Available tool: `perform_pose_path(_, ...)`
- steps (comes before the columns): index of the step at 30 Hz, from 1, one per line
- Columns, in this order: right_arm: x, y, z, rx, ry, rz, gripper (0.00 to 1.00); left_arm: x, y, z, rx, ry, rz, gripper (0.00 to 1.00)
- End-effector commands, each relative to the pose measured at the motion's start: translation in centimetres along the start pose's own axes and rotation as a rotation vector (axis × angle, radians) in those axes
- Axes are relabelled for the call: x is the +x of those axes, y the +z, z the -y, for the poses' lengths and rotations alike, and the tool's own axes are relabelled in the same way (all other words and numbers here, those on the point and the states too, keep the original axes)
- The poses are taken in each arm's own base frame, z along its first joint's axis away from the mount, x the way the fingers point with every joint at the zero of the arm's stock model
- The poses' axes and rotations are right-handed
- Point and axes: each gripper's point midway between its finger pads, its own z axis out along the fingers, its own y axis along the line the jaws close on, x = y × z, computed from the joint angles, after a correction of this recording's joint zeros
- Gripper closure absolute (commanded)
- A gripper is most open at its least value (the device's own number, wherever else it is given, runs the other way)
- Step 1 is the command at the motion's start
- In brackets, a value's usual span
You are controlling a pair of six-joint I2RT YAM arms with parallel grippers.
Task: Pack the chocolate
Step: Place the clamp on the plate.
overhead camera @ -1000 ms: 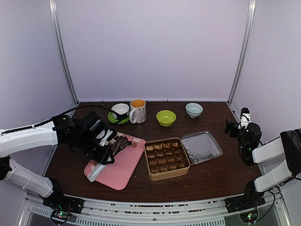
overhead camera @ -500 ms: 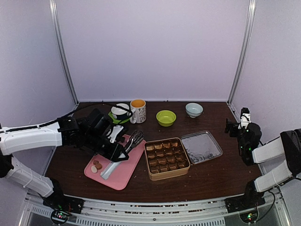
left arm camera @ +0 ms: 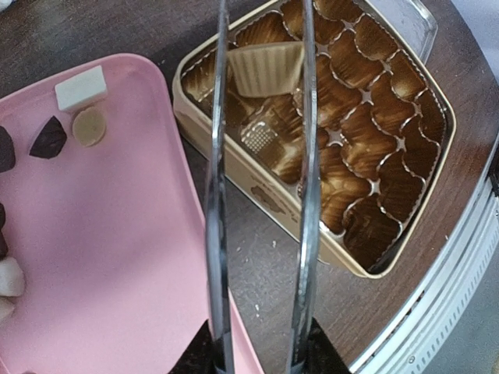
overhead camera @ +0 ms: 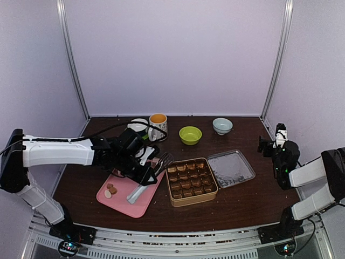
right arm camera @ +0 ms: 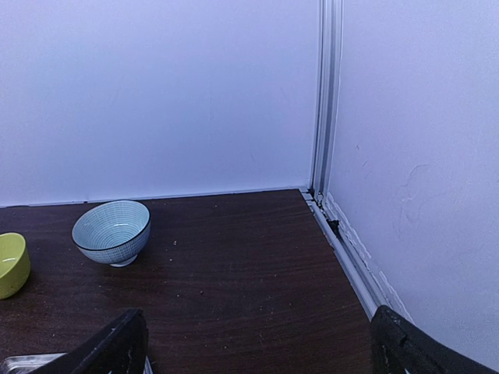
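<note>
Well beyond fingers (left arm camera: pixel 192 357), chocolate (left arm camera: pixel 265 68) between tongs (left arm camera: pixel 214 234)

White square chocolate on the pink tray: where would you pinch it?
Probably from straight above, the tongs pinching the white block across its flat short ends; the tan disc crowds one long side.

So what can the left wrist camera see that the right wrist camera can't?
Only the left wrist view: metal tongs pinching a tan chocolate over the gold tin, plus the pink tray with loose chocolates. Only the right wrist view: a blue bowl, the edge of a green bowl, the wall corner and the right gripper, wide open. Both: the dark brown table.
</note>
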Motion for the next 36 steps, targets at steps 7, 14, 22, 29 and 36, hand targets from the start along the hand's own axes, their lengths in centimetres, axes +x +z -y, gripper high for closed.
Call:
perform_pose_path(7, -0.9, 0.2, 0.1, 0.001, 0.007, 0.030, 0.00, -3.3, 1.5, -0.1, -0.049, 0.053, 0.066, 0.73)
perform_pose_path(14, -0.9, 0.2, 0.0, -0.001, 0.008, 0.030, 0.00, -2.8, 2.1, -0.7, -0.074, 0.054, 0.042, 0.72)
perform_pose_path(22, -0.9, 0.2, 0.1, 0.001, 0.007, 0.030, 0.00, -2.4, 2.5, -0.8, -0.069, 0.049, 0.024, 0.71)
perform_pose_path(29, -0.9, 0.2, 0.1, 0.000, 0.008, 0.031, 0.00, -2.2, 2.8, -0.9, -0.072, 0.041, 0.015, 0.67)
perform_pose_path(36, -0.9, 0.2, 0.1, 0.001, 0.008, 0.031, 0.00, -2.1, 3.1, -0.6, -0.054, 0.043, 0.007, 0.65)
